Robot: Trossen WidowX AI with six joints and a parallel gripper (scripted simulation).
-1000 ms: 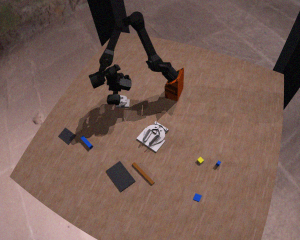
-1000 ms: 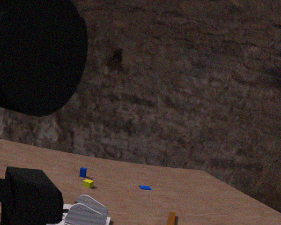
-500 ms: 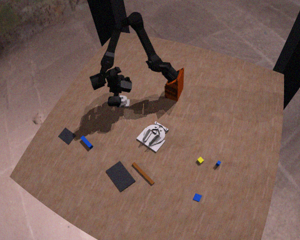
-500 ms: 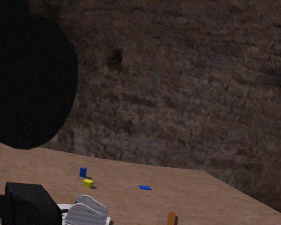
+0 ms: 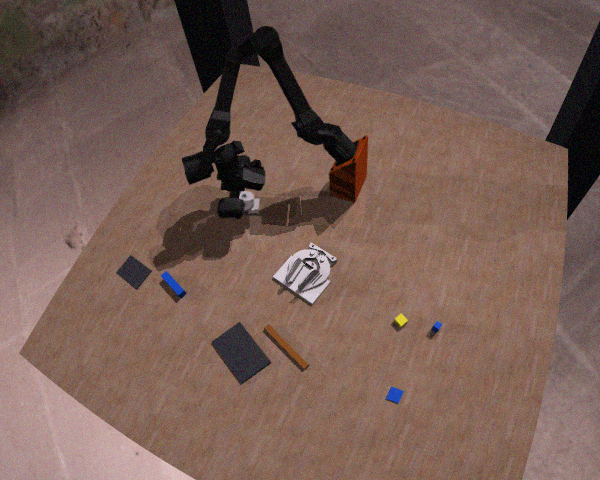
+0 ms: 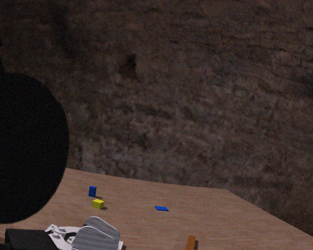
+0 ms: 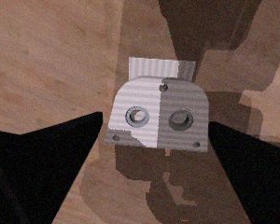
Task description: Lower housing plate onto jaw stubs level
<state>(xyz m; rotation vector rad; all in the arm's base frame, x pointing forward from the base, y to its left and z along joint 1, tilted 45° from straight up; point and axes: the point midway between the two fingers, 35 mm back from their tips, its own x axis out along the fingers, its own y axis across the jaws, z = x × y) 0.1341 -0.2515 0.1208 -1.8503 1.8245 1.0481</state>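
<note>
The housing plate [image 5: 246, 195] [image 7: 154, 98] is a pale plate with a rounded edge, two large holes and several small ones. It lies beneath my hand, with a pale ribbed block showing at one edge. My gripper [image 7: 155, 121] is open and empty, with one finger on either side of the plate in the wrist view. Fingertip height above the table cannot be told. The white base [image 5: 314, 295] [image 6: 61, 242] stands apart, mid-table, with two grey upright jaws on it side by side. Small round stubs show at their rear. The plate is not on them.
An orange bar [image 5: 286, 347] [image 6: 190, 242], a dark slab [image 5: 241, 353], a smaller dark slab [image 5: 134, 272] and a blue bar [image 5: 173, 284] lie around. A yellow block [image 5: 400, 320] [image 6: 98, 203], blue block [image 5: 436, 326] [image 6: 92, 191] and blue tile [image 5: 394, 394] [image 6: 161, 208] are farther off.
</note>
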